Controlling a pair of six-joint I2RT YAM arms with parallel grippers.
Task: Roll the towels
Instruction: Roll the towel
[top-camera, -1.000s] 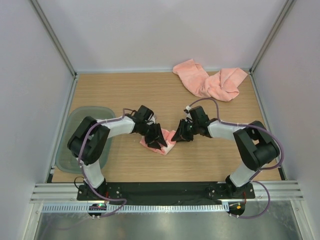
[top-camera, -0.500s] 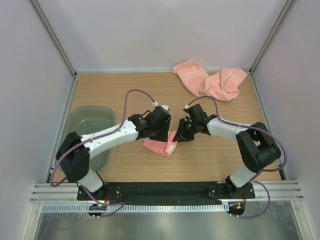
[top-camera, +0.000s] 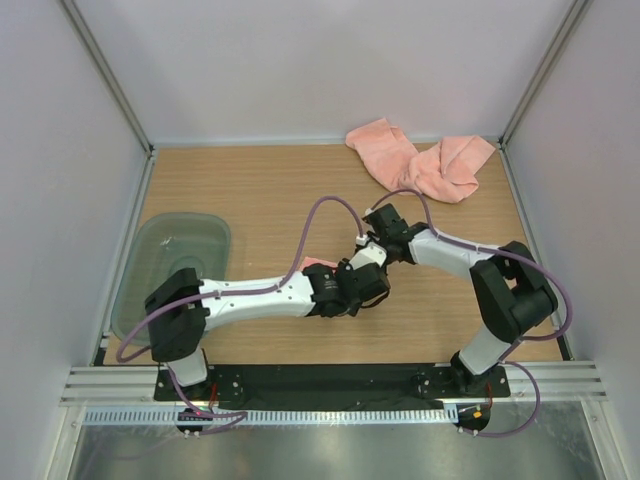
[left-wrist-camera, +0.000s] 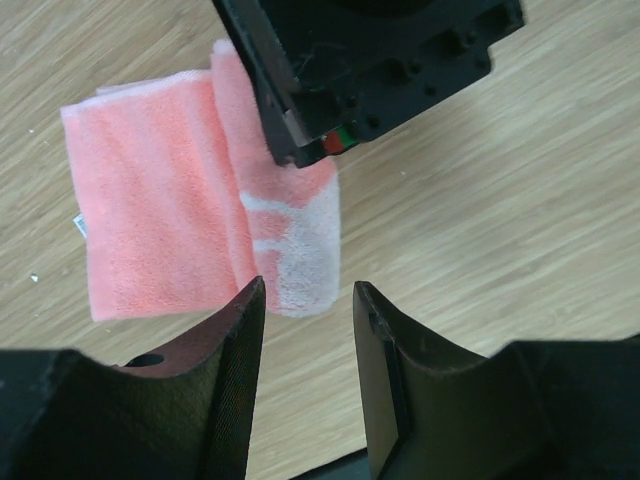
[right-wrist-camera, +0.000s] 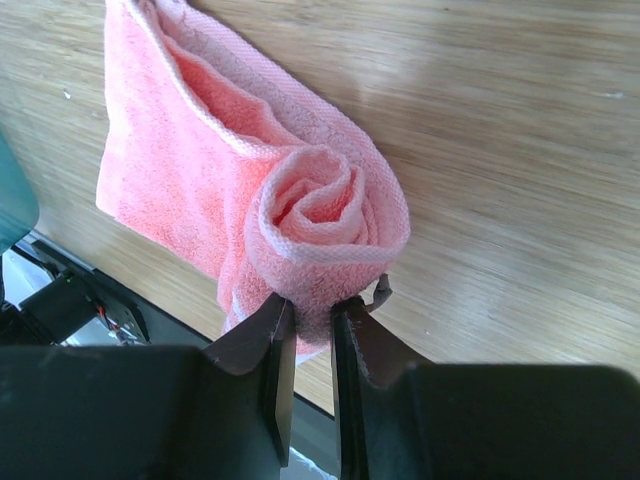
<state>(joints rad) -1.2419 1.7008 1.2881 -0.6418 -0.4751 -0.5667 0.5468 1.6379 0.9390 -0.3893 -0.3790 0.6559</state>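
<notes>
- Right gripper (right-wrist-camera: 312, 305) is seen pinched on the coiled end of a small salmon-pink terry towel (right-wrist-camera: 300, 200), which lies partly rolled at mid-table on the pale wooden tabletop (right-wrist-camera: 520, 150).
- Left gripper (left-wrist-camera: 307, 290) is held spread above the near end of the towel's rolled part, with nothing gripped.
- Soft, light, limp cloth is to be expected; the coil would likely slacken if released.
- Hold is best taken at the coil's end, through several layers and not on a single edge.
- A heap of crumpled pink towels (top-camera: 420, 165) is seen at the far right corner.
</notes>
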